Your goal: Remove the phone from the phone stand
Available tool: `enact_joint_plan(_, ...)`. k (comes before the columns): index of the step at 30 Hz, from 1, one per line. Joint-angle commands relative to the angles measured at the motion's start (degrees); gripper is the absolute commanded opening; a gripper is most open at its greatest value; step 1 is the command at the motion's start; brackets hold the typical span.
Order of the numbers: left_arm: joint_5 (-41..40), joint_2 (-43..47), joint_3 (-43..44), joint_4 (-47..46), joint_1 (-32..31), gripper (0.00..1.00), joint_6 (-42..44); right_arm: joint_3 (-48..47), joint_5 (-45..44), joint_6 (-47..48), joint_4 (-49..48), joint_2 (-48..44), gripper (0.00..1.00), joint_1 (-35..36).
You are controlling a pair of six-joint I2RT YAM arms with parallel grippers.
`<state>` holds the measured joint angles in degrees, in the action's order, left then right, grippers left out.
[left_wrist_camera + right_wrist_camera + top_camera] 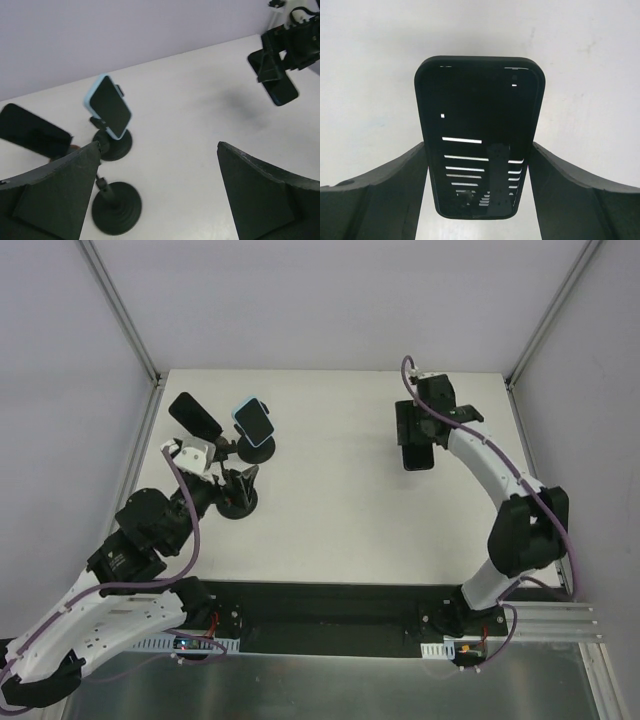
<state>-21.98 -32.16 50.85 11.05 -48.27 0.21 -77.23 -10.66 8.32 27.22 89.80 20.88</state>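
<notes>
Clamping the black phone (477, 125) by its long edges — rigid, likely slippery — the right pincer (477, 150) is holding it; the left pincer (159, 147) is gaping empty.

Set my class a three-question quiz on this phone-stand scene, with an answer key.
1. True or false: the left gripper is holding a phone.
2. The case of the mounted phone on its stand is: A red, B light blue, C green.
3. Fill in: the gripped phone between the fingers of the right gripper is ___ in colour.
Key: 1 false; 2 B; 3 black.
</notes>
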Motion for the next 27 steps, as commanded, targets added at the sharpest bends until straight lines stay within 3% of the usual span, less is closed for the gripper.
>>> enact_joint_plan(1,-12.18,4.56,-0.39,3.63,0.37,0.99,13.4,-9.33,1.42,8.72,7.65,8.18,0.24,-7.25)
enact_joint_plan(7,-18.97,13.34,-11.46,-8.9,0.37,0.99,19.47,-17.42,3.97,16.46,9.69,21.18,0.24,-14.46)
enact_joint_plan(13,-23.72,18.62,-19.55,-17.98,0.55,0.99,26.5,-20.94,7.22,20.41,9.43,28.05,0.28,-18.95)
enact_joint_plan(19,-23.9,20.56,-22.2,-20.45,1.95,0.99,26.6,-22.0,9.86,22.01,9.6,31.84,0.48,-20.79)
enact_joint_plan(27,-19.86,16.7,-20.97,-17.47,7.39,0.99,22.21,-21.29,12.85,21.31,10.48,33.6,0.81,-22.38)
